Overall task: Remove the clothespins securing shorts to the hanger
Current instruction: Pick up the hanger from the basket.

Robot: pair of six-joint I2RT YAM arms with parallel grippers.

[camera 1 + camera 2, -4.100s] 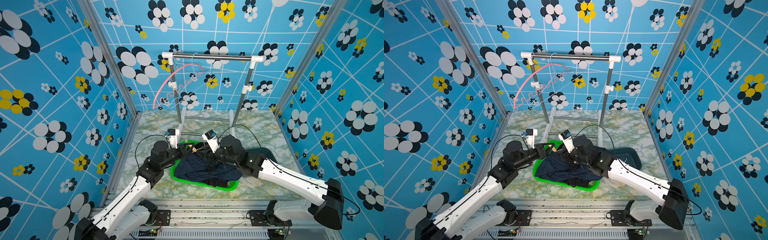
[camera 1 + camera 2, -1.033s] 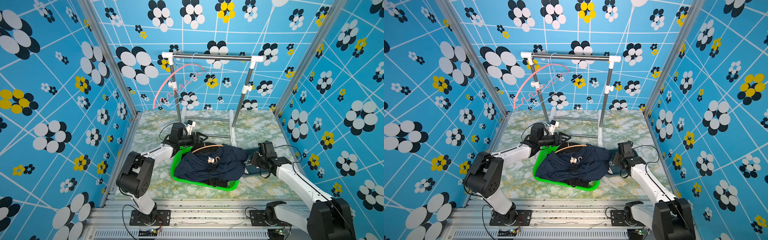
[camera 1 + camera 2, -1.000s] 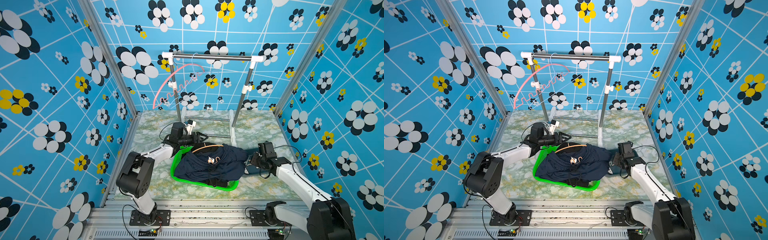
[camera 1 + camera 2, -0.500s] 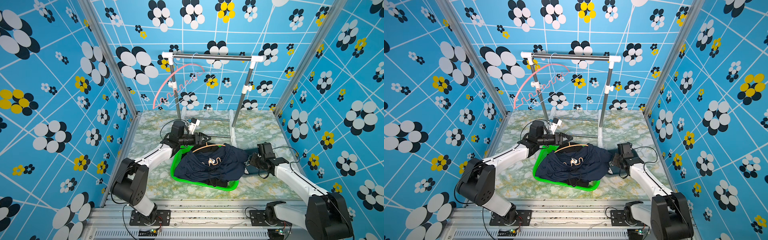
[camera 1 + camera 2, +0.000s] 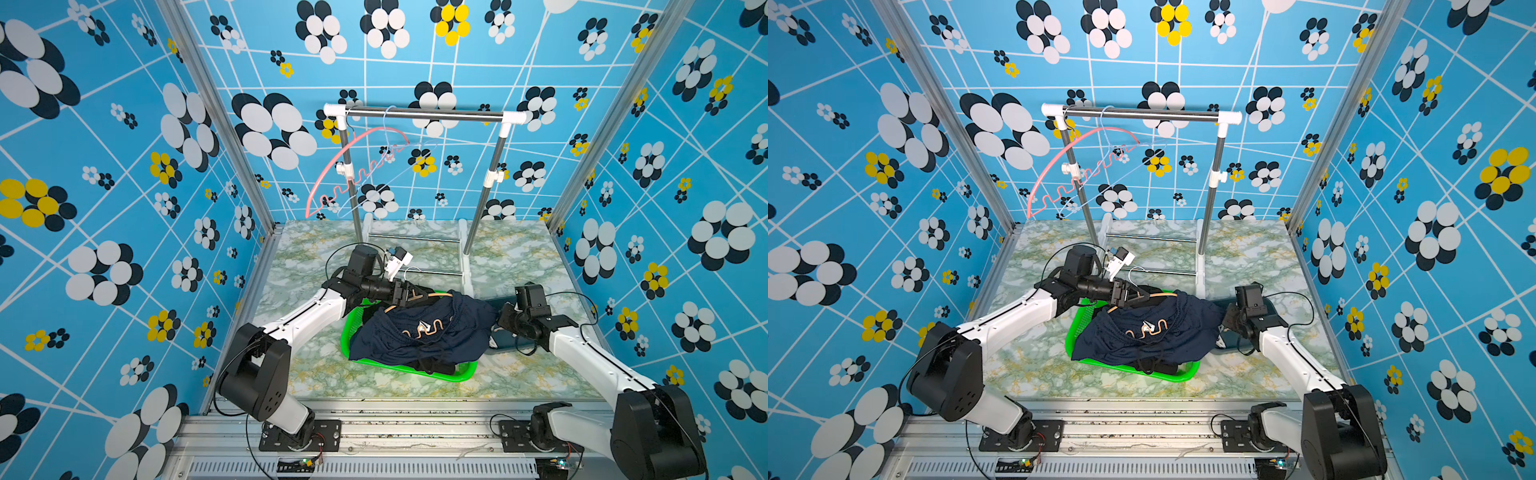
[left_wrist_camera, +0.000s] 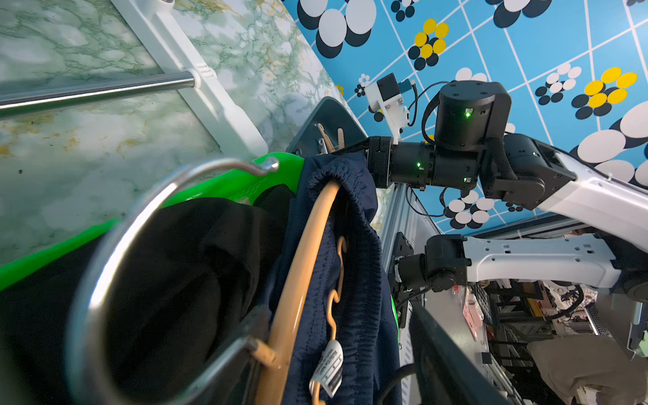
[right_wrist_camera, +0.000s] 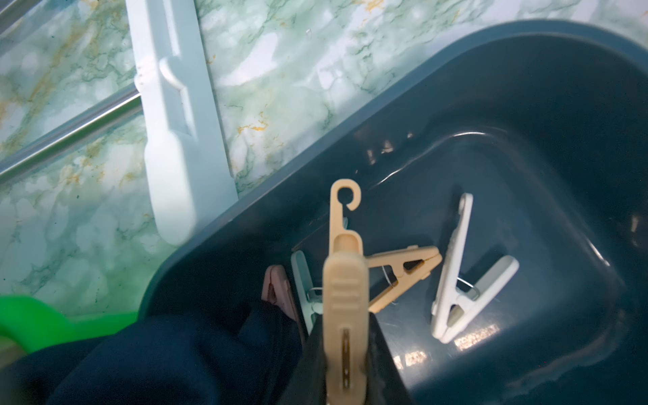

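Your right gripper (image 7: 345,350) was clenched on a tan plastic clothespin (image 7: 345,291), holding it over the dark teal plastic bin (image 7: 526,87). On the bin's floor lay a white clothespin (image 7: 459,280), a second tan clothespin (image 7: 403,268), a pale mint clothespin (image 7: 301,277) and a pink clothespin (image 7: 278,294). Your left gripper (image 5: 411,294) sat at the far edge of the bright green plastic basket (image 5: 347,332). Its jaws stood apart, unclenched, either side of the neck of the tan wire-hooked hanger (image 6: 298,273). The navy shorts (image 5: 428,336) were draped over that hanger, lying across the basket on top of black fabric (image 6: 175,263).
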